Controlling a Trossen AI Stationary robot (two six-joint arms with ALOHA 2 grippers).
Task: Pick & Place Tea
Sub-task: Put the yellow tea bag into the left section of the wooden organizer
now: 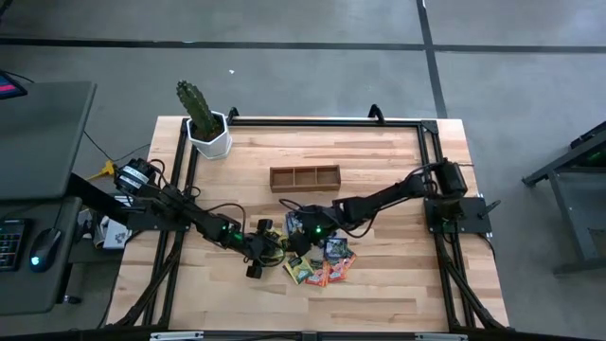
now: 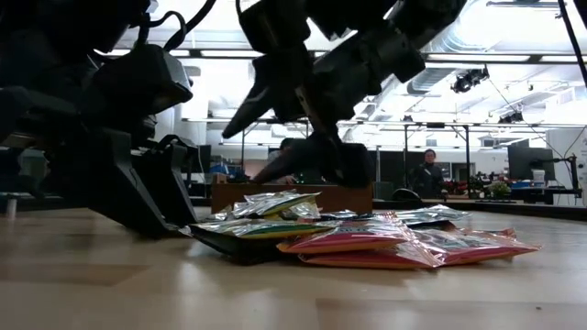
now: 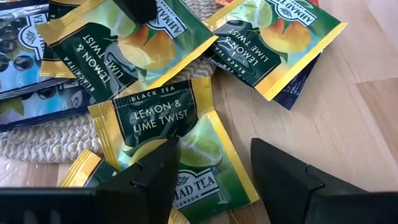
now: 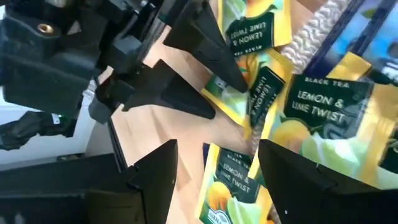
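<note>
Several tea sachets [image 1: 320, 263], yellow-green, dark blue and orange-red, lie in a loose pile on a round woven mat [image 3: 37, 140] at the table's near middle. My left gripper [image 3: 214, 174] is open, low at the pile's left edge. Its fingers stand over the near corner of a yellow-green Lemon & Lime Twist sachet [image 3: 165, 124] that lies flat. My right gripper [image 4: 214, 180] is open above the pile's far left part, slanting down. It has a yellow-green sachet [image 4: 227, 183] below the gap. Its finger [image 3: 137, 7] also shows in the left wrist view. My left gripper has one finger [image 3: 155, 171] over the lower corner [image 3: 186, 168] of the Lemon & Lime Twist sachet, coming in at a slant from the table's left. Whether the finger touches the sachet I cannot tell. The sachet lies flat on the mat and the table.
A brown wooden three-compartment tray [image 1: 305, 177] stands behind the pile toward the far edge. A cactus in a white pot [image 1: 206, 128] stands at the far left corner. Bare wood lies to the pile's right and near side. People show in the room beyond the table.
</note>
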